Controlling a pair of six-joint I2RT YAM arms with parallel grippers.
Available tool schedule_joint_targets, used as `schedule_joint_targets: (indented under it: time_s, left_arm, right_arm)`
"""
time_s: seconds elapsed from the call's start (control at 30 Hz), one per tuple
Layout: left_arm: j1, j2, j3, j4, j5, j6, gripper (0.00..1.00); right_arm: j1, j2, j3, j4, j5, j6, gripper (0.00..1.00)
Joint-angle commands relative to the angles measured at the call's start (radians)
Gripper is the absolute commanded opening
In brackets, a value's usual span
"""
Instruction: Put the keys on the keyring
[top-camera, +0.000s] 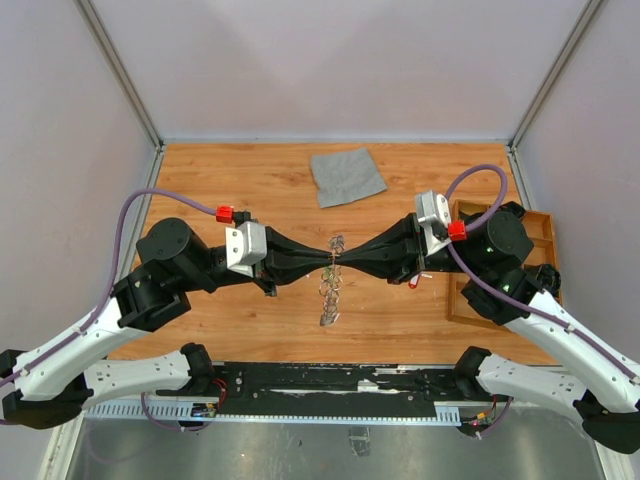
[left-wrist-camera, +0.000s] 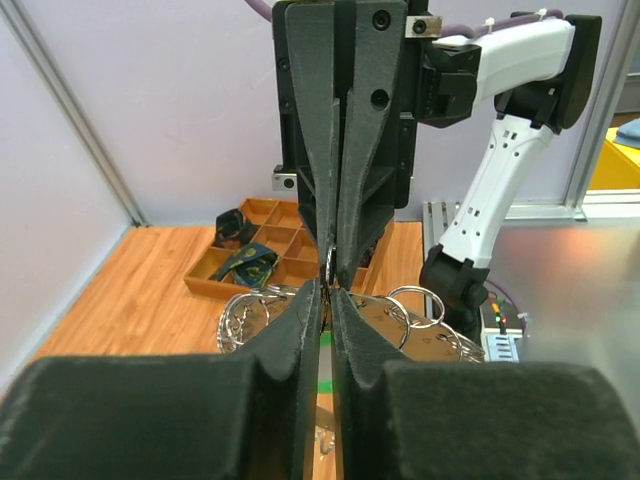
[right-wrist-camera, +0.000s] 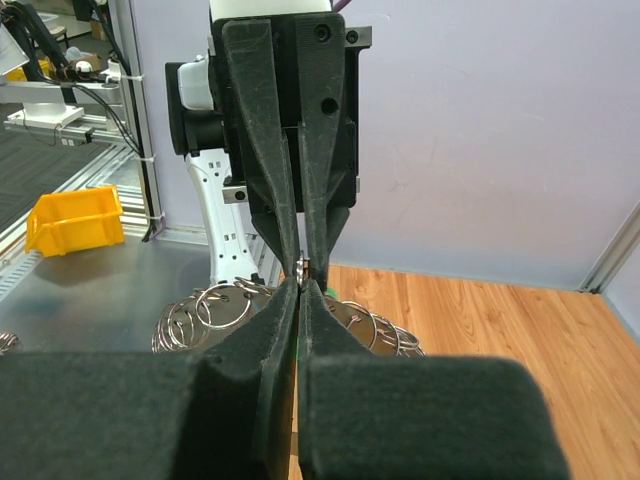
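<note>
The place where the two hands meet is the hardest to read. From above, the left gripper (top-camera: 324, 260) and the right gripper (top-camera: 346, 260) stand tip to tip over the middle of the table (top-camera: 230, 180), and they cover what is between them.

The right gripper is fully closed. In the left wrist view a thin silvery bit shows at its tips, but I cannot say if it is the ring wire or a key. The fingers of the left gripper are almost together, with only a narrow slit, and I cannot tell if they pinch anything. A small spot of green (left-wrist-camera: 322, 345) shows deep in that slit, too hidden to name.

The keyring (top-camera: 331, 285) is directly under the meeting tips, a tangle of silver loops going toward the near edge. I cannot make out the single keys in it. A small red-and-white thing (top-camera: 414, 281) lies just beside the right gripper, too small to identify.

The wooden tray (top-camera: 540, 225) is mostly covered by the right arm. The left wrist view shows its compartments with black parts (left-wrist-camera: 245, 262) in two of them. A yellow bin (right-wrist-camera: 75, 220) stands off the table, its inside not visible. The grey cloth (top-camera: 347, 176) lies apart, toward the far edge.
</note>
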Motion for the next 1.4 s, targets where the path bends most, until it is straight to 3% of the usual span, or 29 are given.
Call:
schedule_joint_targets:
  time_s: [0.0,0.2,0.37,0.5,0.83,1.37]
  left_arm:
    - [0.001,0.006,0.006,0.033,0.009,-0.002,0.03]
    - [0.001,0.008,0.013,0.018,0.004,0.001,0.01]
    - [0.001,0.029,0.057,-0.075,-0.037,0.015,0.01]
    - [0.001,0.047,0.094,-0.157,-0.066,0.036,0.01]
    - [0.001,0.128,0.187,-0.366,-0.104,0.108,0.01]
    - [0.001,0.170,0.209,-0.413,-0.122,0.134,0.01]
  right_arm:
    - [0.013,-0.016,0.032,0.053,-0.019,0.006,0.01]
    - [0.013,-0.020,0.044,-0.011,-0.007,-0.031,0.03]
    - [0.013,-0.042,0.091,-0.197,0.033,-0.128,0.21]
    - [0.013,-0.056,0.143,-0.380,0.083,-0.210,0.28]
    - [0.013,0.068,0.365,-0.847,0.173,-0.316,0.29]
    - [0.012,0.163,0.385,-0.887,0.129,-0.339,0.33]
